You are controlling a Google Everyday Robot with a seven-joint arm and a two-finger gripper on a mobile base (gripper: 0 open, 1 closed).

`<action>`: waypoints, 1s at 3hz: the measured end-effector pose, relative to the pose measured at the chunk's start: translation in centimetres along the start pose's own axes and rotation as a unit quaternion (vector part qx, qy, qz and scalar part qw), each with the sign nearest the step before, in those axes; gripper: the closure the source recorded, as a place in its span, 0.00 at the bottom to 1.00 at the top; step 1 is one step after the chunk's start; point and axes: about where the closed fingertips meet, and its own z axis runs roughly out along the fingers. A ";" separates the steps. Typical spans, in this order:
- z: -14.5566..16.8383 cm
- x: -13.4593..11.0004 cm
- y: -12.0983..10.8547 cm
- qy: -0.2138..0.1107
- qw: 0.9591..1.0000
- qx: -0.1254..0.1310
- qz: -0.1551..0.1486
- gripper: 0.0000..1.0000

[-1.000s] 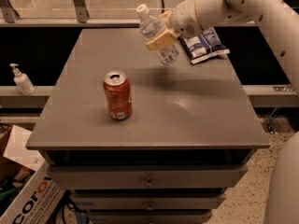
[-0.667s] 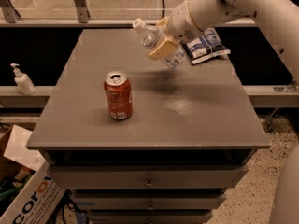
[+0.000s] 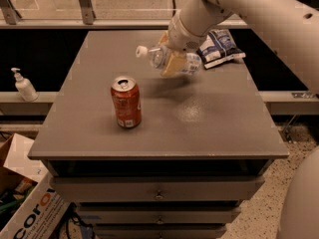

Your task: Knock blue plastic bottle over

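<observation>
The blue plastic bottle [image 3: 188, 62] is clear and bluish with a white cap and a white-and-blue label. It is tipped almost flat at the far middle of the grey table [image 3: 209, 118], with its cap pointing left. My gripper [image 3: 169, 58] is at the bottle's middle and touches it, with its tan parts overlapping the bottle. The white arm reaches in from the upper right. A dark shadow lies on the table under the bottle.
A red-orange soda can [image 3: 125, 102] stands upright on the left middle of the table. A blue-and-white snack bag [image 3: 219, 46] lies at the far right. A white pump bottle [image 3: 23, 85] stands on a ledge to the left. A cardboard box [image 3: 30, 203] sits on the floor at lower left.
The bottle has gone from slightly tilted to nearly horizontal, its cap swinging left and down. My gripper moved left and down with it. The can has not moved.
</observation>
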 end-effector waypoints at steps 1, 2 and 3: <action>1.6 0.6 -0.1 0.053 0.998 -0.025 -0.039 1.00; 3.0 0.7 -0.4 0.080 0.993 -0.054 -0.067 1.00; 4.4 0.5 -0.5 0.084 0.988 -0.095 -0.088 1.00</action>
